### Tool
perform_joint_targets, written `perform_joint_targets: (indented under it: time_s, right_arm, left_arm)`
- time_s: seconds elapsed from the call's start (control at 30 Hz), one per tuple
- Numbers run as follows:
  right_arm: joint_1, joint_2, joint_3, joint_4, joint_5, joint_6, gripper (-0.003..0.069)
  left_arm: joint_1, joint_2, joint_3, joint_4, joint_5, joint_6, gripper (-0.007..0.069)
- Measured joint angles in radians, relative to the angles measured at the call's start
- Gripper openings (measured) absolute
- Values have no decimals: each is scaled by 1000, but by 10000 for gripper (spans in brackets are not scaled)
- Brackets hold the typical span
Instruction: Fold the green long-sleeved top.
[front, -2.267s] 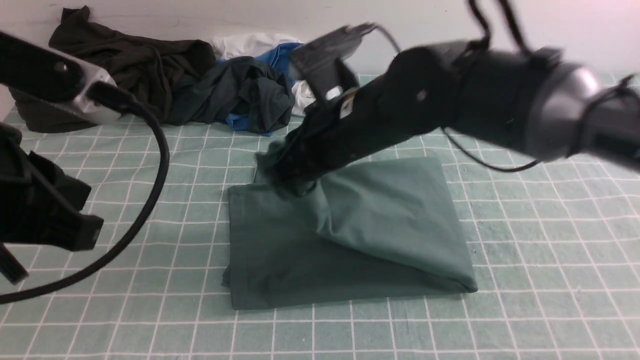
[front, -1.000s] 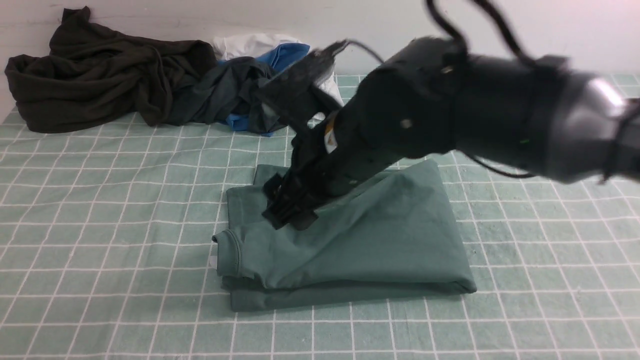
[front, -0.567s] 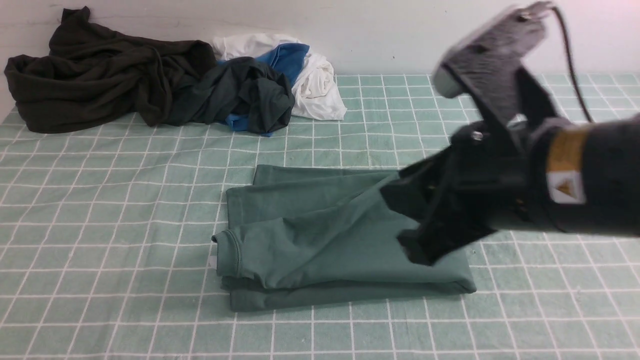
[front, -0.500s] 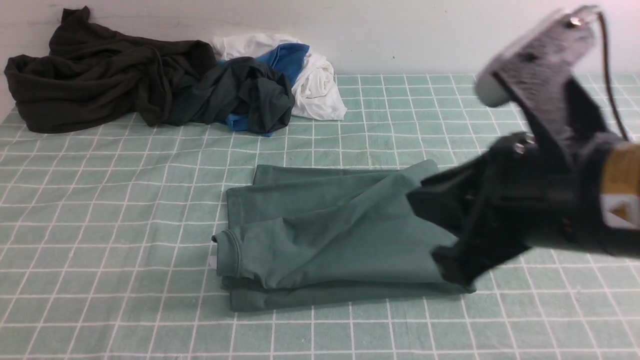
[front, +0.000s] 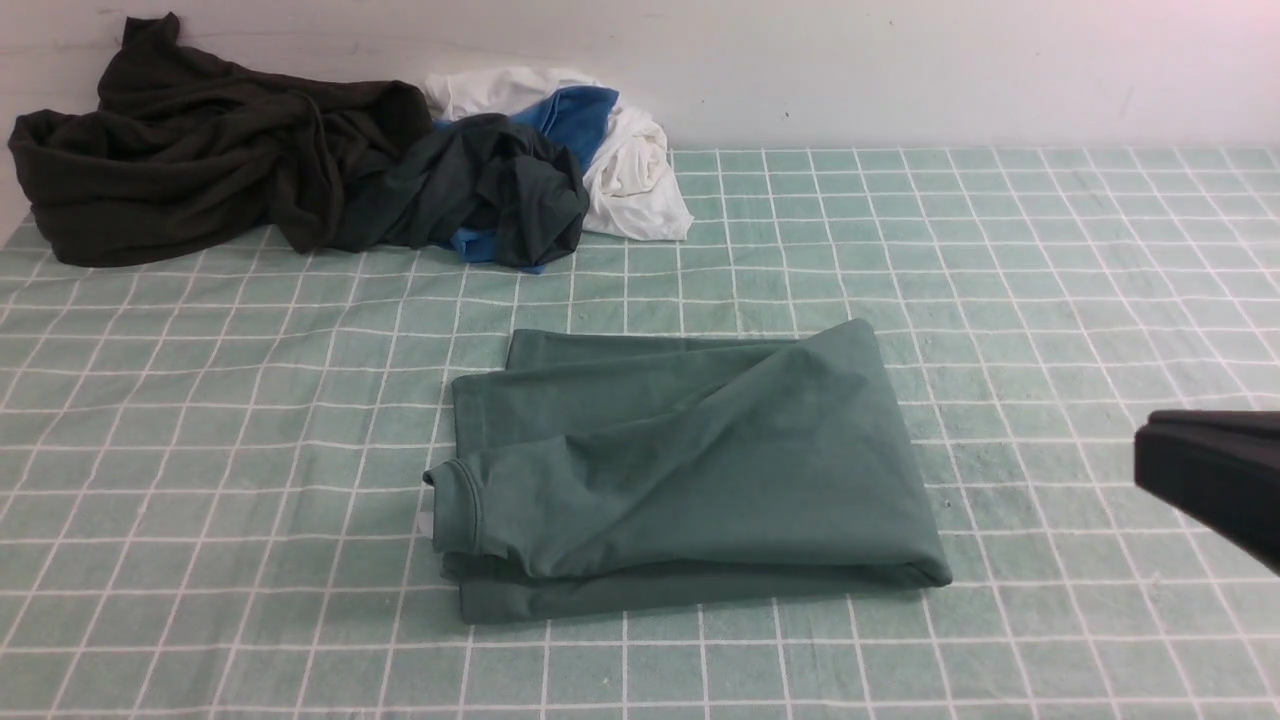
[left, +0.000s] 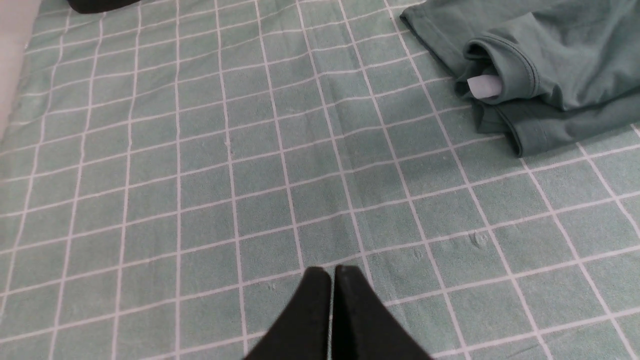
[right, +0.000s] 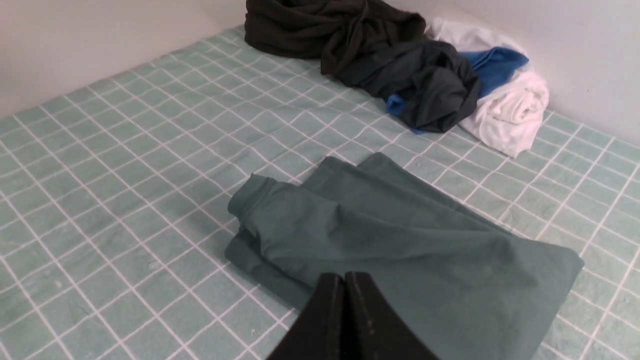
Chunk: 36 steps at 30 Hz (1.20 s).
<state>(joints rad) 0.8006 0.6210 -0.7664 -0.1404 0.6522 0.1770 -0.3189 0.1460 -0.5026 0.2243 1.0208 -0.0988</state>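
The green long-sleeved top lies folded into a rough rectangle in the middle of the table, its ribbed collar at the left end with a white label peeking out. It shows too in the left wrist view and the right wrist view. My right gripper is shut and empty, held above the table to the right of the top; its dark tip enters the front view at the right edge. My left gripper is shut and empty over bare cloth, well to the left of the top.
A green checked cloth covers the table. At the back left lies a pile of clothes: a very dark olive garment, a dark teal-grey one, and blue and white cloth. A pale wall runs behind.
My right arm let go of the top, drew back to the right out of the middle, and its gripper closed. The top's upper layer settled flat.
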Motion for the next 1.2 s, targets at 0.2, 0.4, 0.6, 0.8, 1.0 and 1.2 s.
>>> perform_joint_targets:
  time_s: [0.2, 0.4, 0.6, 0.8, 1.0, 1.2]
  right_arm:
    - [0, -4, 2, 0, 61, 0, -14]
    - [0, -4, 2, -37, 71, 0, -14]
    - [0, -4, 5, -23, 49, 0, -14]
    - [-33, -35, 149, -22, -130, 0, -14]
    - [-231, -178, 380, -13, -401, 1, -14]
    - [-511, -357, 585, 55, -582, 3, -14]
  left_arm:
    - [0, 0, 0, 0, 0, 0, -3]
    - [0, 0, 0, 1, 1, 0, -3]
    - [0, 0, 0, 1, 1, 0, -3]
    - [0, 0, 0, 0, 1, 0, -3]
    - [0, 0, 0, 0, 1, 0, -3]
    - [0, 0, 0, 0, 1, 0, -3]
